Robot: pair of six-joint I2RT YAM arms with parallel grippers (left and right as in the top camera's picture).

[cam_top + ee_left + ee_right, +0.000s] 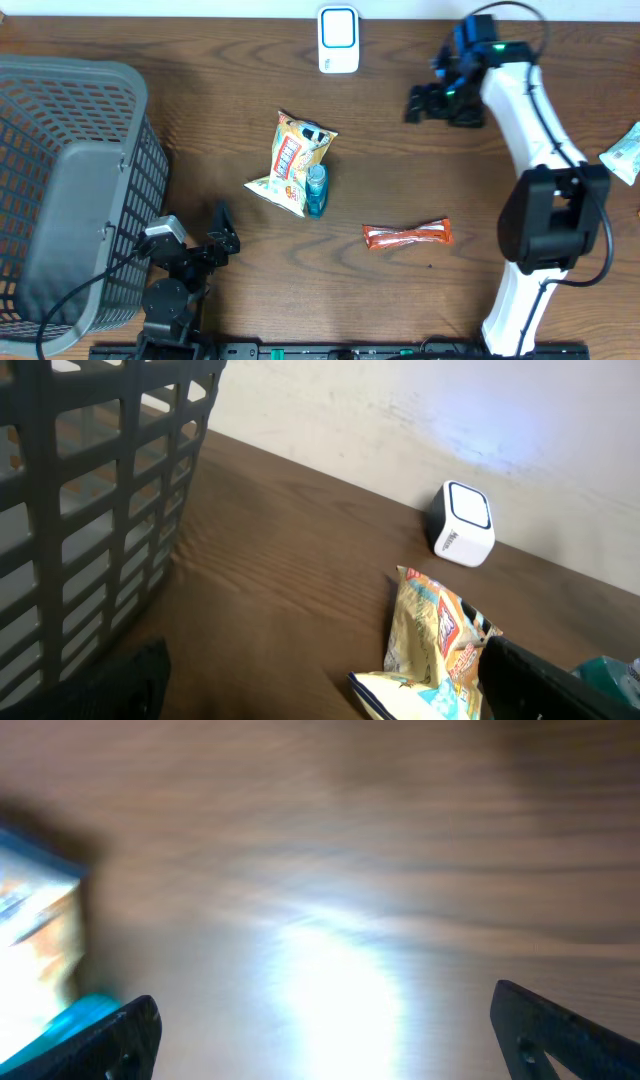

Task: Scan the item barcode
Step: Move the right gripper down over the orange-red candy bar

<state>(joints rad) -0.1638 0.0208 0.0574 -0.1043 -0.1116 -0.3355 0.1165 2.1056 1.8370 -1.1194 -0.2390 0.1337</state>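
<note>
A white barcode scanner (338,40) (462,523) stands at the table's far edge. A yellow snack bag (293,162) (430,650) lies mid-table with a blue bottle (316,190) (610,675) against its right side. An orange-red wrapped bar (407,235) lies to their right. My left gripper (225,232) (330,695) is open near the front edge, left of the bag, holding nothing. My right gripper (414,103) (340,1040) is open and empty over bare wood right of the scanner. In the blurred right wrist view the bag (35,920) and bottle (50,1025) show at the left.
A large grey mesh basket (70,190) (90,510) fills the left side of the table. A green-and-white packet (625,153) lies at the right edge. A pale wall rises behind the scanner in the left wrist view.
</note>
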